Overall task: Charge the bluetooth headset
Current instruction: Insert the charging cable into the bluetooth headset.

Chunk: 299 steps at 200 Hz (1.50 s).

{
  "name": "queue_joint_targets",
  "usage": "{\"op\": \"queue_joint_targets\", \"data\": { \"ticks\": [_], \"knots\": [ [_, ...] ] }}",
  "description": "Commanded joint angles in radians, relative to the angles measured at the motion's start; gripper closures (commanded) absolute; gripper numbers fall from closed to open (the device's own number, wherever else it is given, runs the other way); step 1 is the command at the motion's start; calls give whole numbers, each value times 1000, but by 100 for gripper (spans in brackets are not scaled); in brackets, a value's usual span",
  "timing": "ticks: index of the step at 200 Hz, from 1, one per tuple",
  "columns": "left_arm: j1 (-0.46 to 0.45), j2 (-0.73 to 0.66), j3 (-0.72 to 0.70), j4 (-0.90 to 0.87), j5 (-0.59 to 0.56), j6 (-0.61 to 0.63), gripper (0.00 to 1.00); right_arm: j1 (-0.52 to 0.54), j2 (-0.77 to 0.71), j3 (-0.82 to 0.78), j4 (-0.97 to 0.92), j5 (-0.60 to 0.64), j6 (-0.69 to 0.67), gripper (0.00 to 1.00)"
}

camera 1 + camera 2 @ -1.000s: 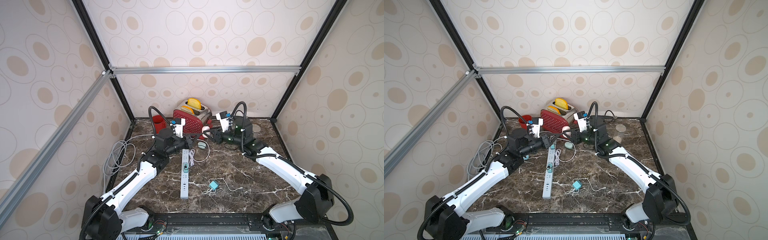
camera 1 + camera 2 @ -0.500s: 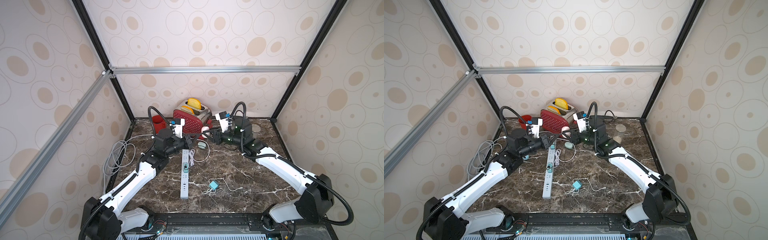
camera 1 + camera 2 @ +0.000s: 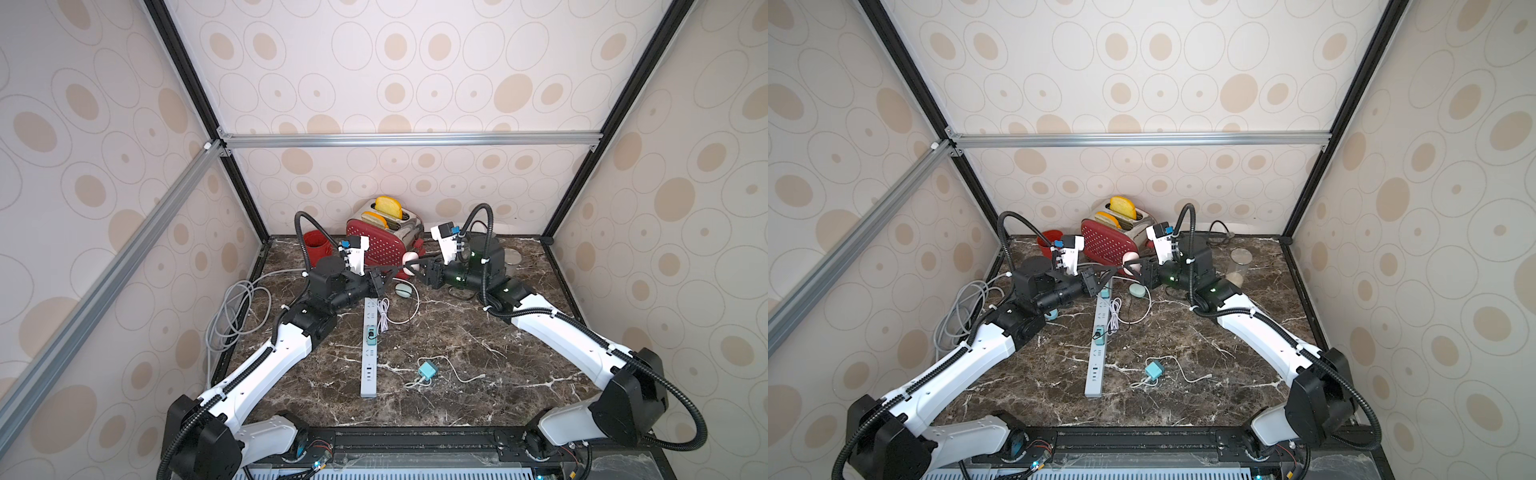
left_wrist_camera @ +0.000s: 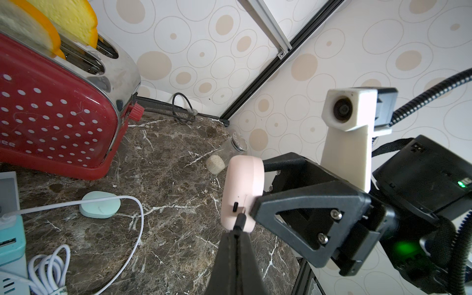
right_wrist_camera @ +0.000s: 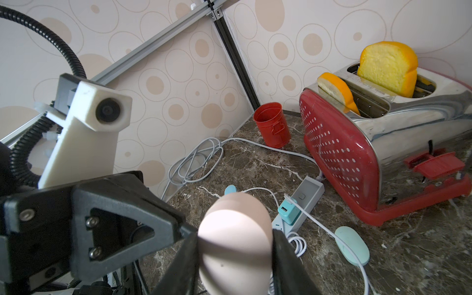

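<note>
Circle-patterned walls (image 3: 395, 62), dark marble tabletop (image 3: 457, 340)

You've got a red polka-dot toaster (image 3: 376, 249) at the back of the counter (image 3: 457, 340), with two bread slices (image 3: 388, 205) standing in its slots. A red metal cup (image 3: 316, 245) stands just beside it, toward the back left corner. A clear glass jar (image 4: 231, 148) stands upright near the back right. A black cord loop (image 4: 174, 103) sits against the back wall.

Pinched in left gripper (image 4: 236, 236), black plug (image 4: 240, 220) tip meets pink case (image 4: 242, 184) just beside its port (image 4: 235, 206); right gripper (image 4: 258, 187) clamps case.
</note>
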Motion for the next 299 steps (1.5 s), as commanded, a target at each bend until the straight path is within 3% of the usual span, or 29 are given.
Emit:
{"op": "queue_joint_targets", "data": {
  "ticks": [1, 185, 299],
  "knots": [
    [-4, -22, 36, 2, -12, 16, 100, 15, -31, -5, 44, -57, 15, 83],
    [4, -45, 25, 10, 3, 0, 100, -36, -49, -50, 117, -119, 71, 85],
    [4, -34, 39, -10, 13, 18, 100, -13, -49, -37, 102, -104, 54, 85]
  ]
}}
